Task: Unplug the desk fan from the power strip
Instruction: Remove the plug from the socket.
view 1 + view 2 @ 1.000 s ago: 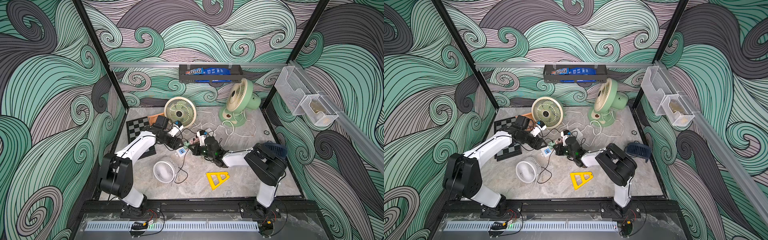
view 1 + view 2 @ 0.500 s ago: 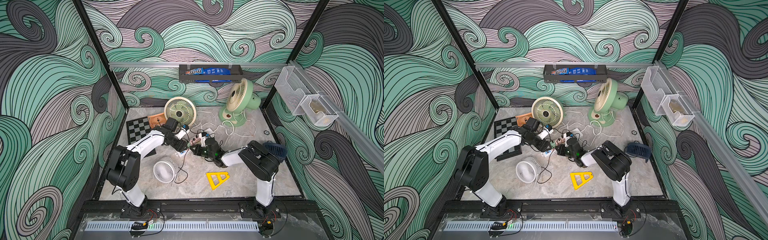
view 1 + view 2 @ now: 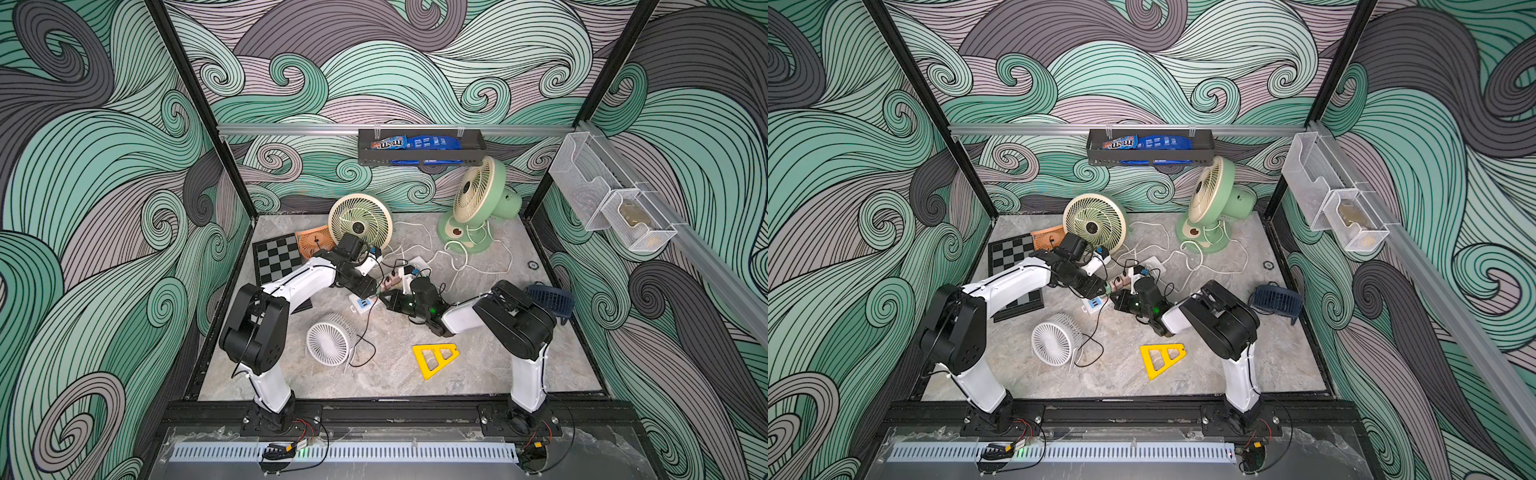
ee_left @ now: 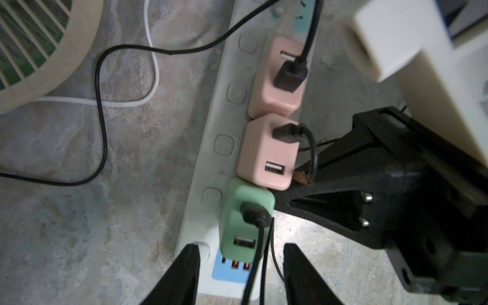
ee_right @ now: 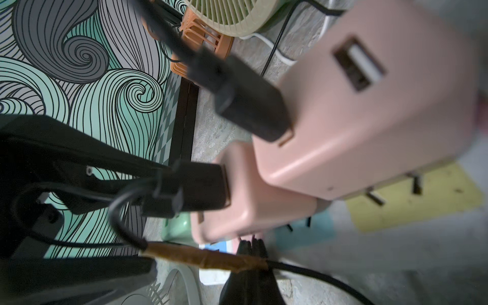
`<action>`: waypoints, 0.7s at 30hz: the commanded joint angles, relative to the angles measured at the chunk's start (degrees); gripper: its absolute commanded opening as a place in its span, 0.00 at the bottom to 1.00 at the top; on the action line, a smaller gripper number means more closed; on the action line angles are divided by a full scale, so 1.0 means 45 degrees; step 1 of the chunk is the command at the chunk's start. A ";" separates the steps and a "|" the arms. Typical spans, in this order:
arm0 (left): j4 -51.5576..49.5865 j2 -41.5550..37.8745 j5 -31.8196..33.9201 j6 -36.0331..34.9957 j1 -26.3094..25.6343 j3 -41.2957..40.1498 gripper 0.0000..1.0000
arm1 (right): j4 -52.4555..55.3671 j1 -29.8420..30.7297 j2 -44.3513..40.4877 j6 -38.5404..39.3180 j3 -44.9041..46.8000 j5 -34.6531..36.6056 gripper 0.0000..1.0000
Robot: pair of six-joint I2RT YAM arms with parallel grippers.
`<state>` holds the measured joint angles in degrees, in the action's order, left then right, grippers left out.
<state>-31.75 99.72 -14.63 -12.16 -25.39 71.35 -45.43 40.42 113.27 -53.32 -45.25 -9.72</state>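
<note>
The white power strip (image 4: 211,158) lies mid-table, also seen in both top views (image 3: 359,300) (image 3: 1094,305). Two pink adapters (image 4: 266,155) and a green adapter (image 4: 245,211) are plugged into it, each with a black cord. The blue USB panel (image 4: 229,272) is at its end. My left gripper (image 4: 240,266) is open over that end, its fingers either side of the green adapter without touching it. My right gripper (image 5: 252,253) is shut, tips down by the strip beside a pink adapter (image 5: 253,200). A brown-taped cord (image 5: 206,257) lies across its tips. Which fan each cord feeds is unclear.
Round the strip stand a cream fan (image 3: 360,222), a green fan (image 3: 478,203), a small white fan (image 3: 330,345), a navy fan (image 3: 548,301) and an orange one (image 3: 313,241). A chessboard (image 3: 276,257) lies left, a yellow triangle (image 3: 436,359) in front. Loose cords tangle behind.
My left gripper has come down a little over the USB end of the strip, and its jaws have narrowed. The right gripper has stayed shut, almost in place.
</note>
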 commanded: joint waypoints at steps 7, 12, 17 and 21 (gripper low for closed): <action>-0.0113 0.0811 -0.0194 -0.0526 -0.0237 0.0789 0.42 | 0.0017 -0.0025 0.0394 -0.0183 0.0233 -0.0160 0.00; -0.0070 0.0780 -0.0026 -0.0758 -0.0237 0.0579 0.36 | 0.0017 -0.0044 0.0412 -0.0191 0.0223 -0.0164 0.00; 0.0099 0.0621 0.0086 -0.0999 -0.0235 0.0311 0.31 | -0.0007 -0.0046 0.0489 -0.0213 0.0198 -0.0185 0.00; 0.0102 0.0612 0.0068 -0.1215 -0.0255 0.0187 0.29 | -0.0074 -0.0054 0.0559 -0.0297 0.0179 -0.0243 0.00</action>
<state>-31.42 103.09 -14.61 -16.16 -26.06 72.97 -47.22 40.42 114.17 -54.41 -45.21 -10.17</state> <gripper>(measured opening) 0.323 0.066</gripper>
